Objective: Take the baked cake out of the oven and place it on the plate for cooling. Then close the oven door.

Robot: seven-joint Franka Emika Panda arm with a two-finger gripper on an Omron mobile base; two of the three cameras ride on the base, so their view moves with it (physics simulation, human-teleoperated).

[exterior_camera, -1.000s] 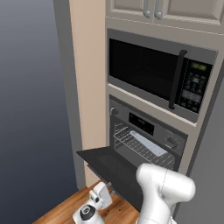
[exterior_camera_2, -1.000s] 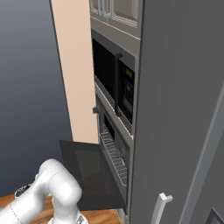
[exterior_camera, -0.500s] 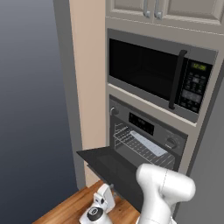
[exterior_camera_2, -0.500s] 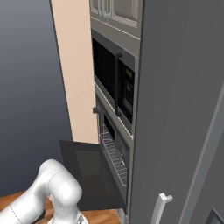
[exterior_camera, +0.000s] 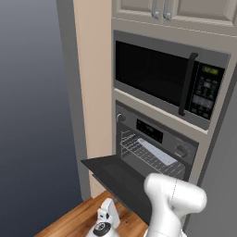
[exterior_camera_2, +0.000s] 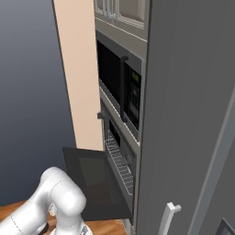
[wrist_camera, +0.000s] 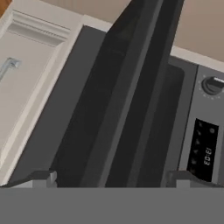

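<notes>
A: Right, where's the oven [exterior_camera: 155,139] and its door?

B: Built into the tall grey cabinet, just under the black microwave [exterior_camera: 169,76]. Oven door [exterior_camera: 118,178] is dropped open, lying about level, sticking out toward the arm. Wire rack [exterior_camera: 148,155] visible inside the cavity in the left base view; can't make out a cake on it.

A: Controls?

B: Black display centred on the panel, 1 round knob [exterior_camera: 121,117] at its left end, another at the right. Hand view shows a knob & display too, rolled sideways.

A: Gripper [wrist_camera: 112,177]?

B: Seen in the hand view: 2 dark finger tips [wrist_camera: 43,178] at the bottom, well apart, so jaws wide open, nothing between them. It's pointed at the dark door [wrist_camera: 127,100], close up, seen edge-on; can't tell if it's touching.

A: Anything else around?

B: Pale cabinet front [wrist_camera: 30,74] w/ a metal handle beside the door in the hand view. Upper cabinets [exterior_camera: 176,9] w/ 2 handles above the microwave. Wooden floor [exterior_camera: 81,217] low in the left base view, below the door. Right base view: door [exterior_camera_2: 92,181] seen from the side, rack [exterior_camera_2: 118,160] behind it.
</notes>
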